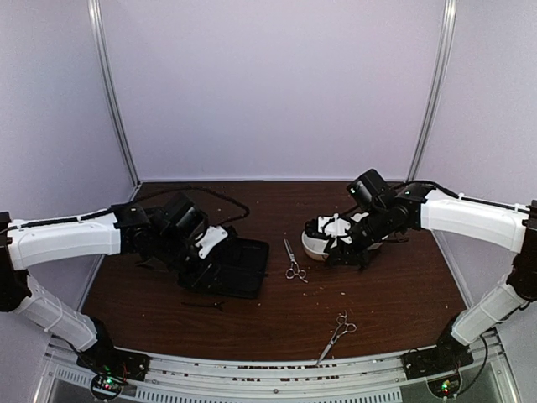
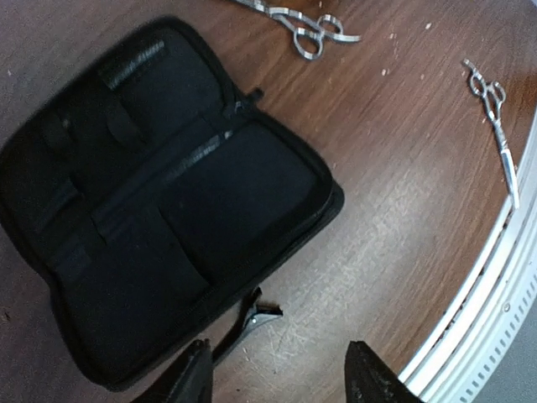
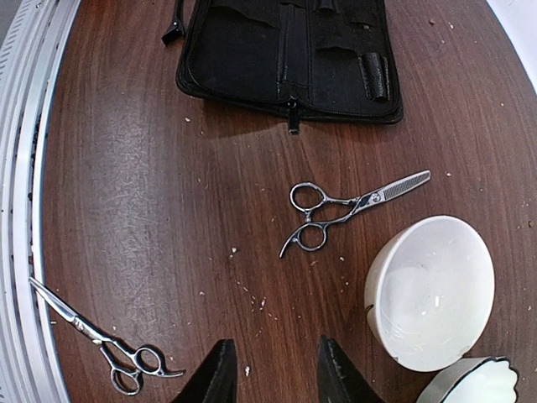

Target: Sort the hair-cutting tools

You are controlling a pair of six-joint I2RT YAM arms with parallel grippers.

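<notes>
Left jaws and right jaws are both hanging open and empty (nothing gripped), the left beside the black case (image 2: 159,227), the right facing the thinning scissors (image 3: 357,203) at 12 o'clock with plain scissors (image 3: 88,330) lying at 8 o'clock, so a pick is seemingly beginning, needing a centred descent.

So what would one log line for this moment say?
left gripper open, near open black case | right gripper open, empty | toothed scissors between case and white bowl | plain scissors by near edge | dark clip beside case

Overhead view dim; wrist views brighter, edges bowed, sheen on table (image 2: 394,252).
</notes>
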